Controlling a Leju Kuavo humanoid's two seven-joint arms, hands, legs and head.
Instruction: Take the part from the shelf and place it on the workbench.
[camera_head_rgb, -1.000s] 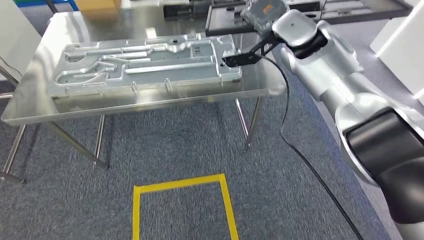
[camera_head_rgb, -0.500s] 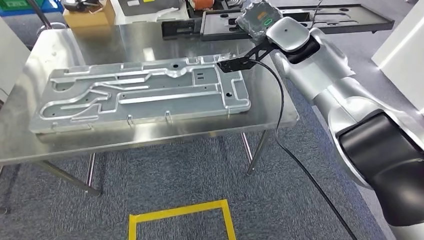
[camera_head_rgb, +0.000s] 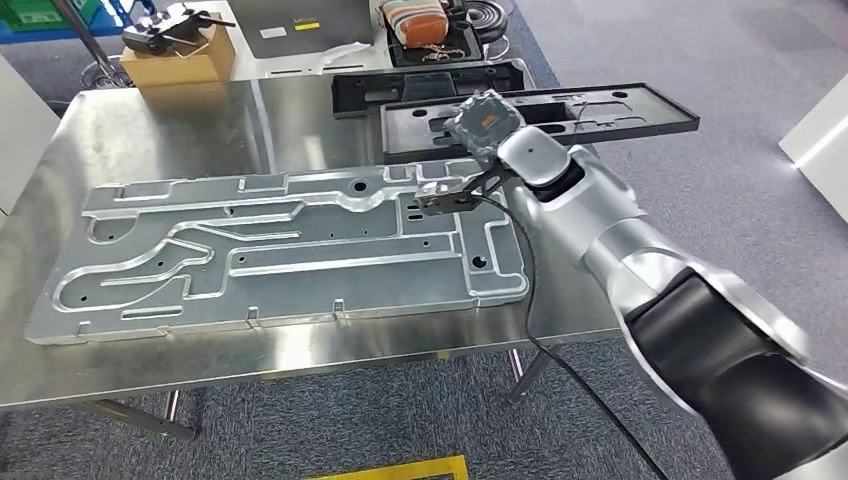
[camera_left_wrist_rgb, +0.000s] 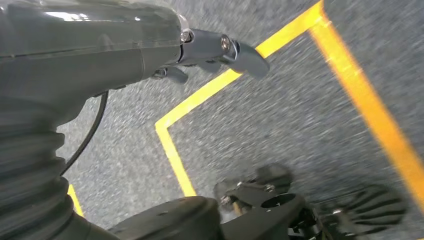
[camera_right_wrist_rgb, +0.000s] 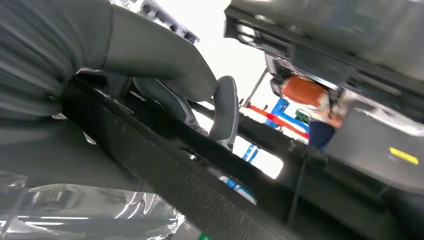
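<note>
The part is a long, flat black frame (camera_head_rgb: 600, 108), held level over the far right of the steel workbench (camera_head_rgb: 150, 120), its right end past the table's edge. My right hand (camera_head_rgb: 482, 122), wrapped in clear film, grips its near edge. In the right wrist view the thumb (camera_right_wrist_rgb: 224, 111) lies over the part's rough black rim (camera_right_wrist_rgb: 165, 170). I cannot tell whether the part touches the table. My left hand (camera_left_wrist_rgb: 215, 50) hangs over the carpet with its fingers apart and nothing in it.
A large machined aluminium plate (camera_head_rgb: 280, 250) covers most of the workbench front. A second black frame (camera_head_rgb: 420, 85) lies just behind the held part. A cardboard box (camera_head_rgb: 175, 62) and a striped pouch (camera_head_rgb: 415, 20) sit at the back. Yellow floor tape (camera_head_rgb: 400, 468) marks the carpet below.
The camera has come closer to the workbench, so the whole scene has shifted down. My right hand and the black part now sit lower and further left, over the table's back right.
</note>
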